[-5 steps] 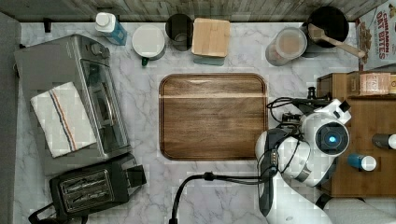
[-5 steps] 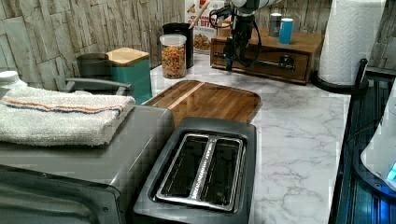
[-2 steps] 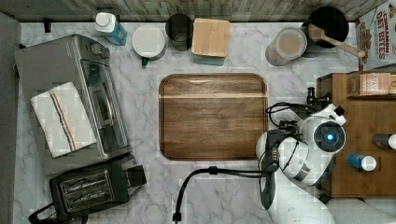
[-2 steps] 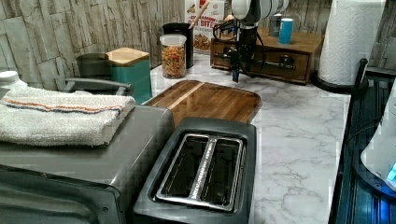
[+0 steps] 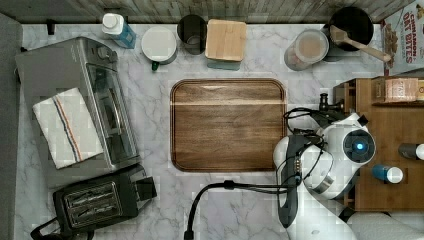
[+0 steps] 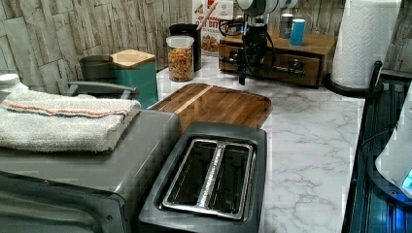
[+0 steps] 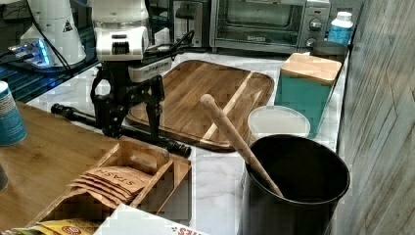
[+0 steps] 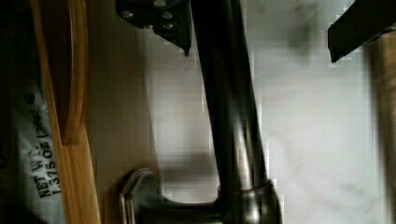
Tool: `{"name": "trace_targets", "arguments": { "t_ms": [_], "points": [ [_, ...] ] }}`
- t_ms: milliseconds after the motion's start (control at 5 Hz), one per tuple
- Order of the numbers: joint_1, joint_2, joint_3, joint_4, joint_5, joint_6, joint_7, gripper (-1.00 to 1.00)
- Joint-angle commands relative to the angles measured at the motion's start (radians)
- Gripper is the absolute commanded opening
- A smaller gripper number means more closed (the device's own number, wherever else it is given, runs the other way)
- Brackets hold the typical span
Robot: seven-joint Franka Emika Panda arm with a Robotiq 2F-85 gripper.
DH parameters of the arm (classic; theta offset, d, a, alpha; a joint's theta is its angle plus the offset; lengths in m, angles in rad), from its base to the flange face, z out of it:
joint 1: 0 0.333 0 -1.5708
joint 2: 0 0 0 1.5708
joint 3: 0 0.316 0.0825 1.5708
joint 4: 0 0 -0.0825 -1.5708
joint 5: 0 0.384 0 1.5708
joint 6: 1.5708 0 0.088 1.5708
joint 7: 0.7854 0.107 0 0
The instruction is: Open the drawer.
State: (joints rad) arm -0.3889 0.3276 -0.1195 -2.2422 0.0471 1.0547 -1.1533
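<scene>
The tool (image 7: 131,128) hangs with its fingers apart on either side of the black handle (image 7: 171,144) of the drawer (image 6: 286,67), which sits beside the board (image 5: 227,124) on the surface (image 5: 240,205).

White rounded arm (image 5: 330,165) with a glowing blue light, looped black cables, black gripper (image 7: 131,128).

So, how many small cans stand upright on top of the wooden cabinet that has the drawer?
2. A blue can and a grey can stand close together on the wooden cabinet, at the top view's right edge. The robot arm may hide another.
</scene>
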Motion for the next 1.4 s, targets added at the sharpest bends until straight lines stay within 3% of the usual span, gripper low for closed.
{"name": "trace_targets", "arguments": {
  "t_ms": [200, 400, 800, 1000, 1400],
  "points": [
    [0.060, -0.125, 0.192, -0.101, 0.146, -0.088, -0.204, 1.00],
    [0.132, -0.169, 0.213, -0.145, 0.114, -0.091, -0.046, 1.00],
    [0.219, -0.254, 0.299, -0.233, 0.081, -0.064, 0.202, 1.00],
    [0.245, -0.279, 0.331, -0.250, 0.063, -0.064, 0.284, 1.00],
    [0.227, -0.272, 0.362, -0.254, 0.065, -0.032, 0.286, 1.00]
  ]
}}
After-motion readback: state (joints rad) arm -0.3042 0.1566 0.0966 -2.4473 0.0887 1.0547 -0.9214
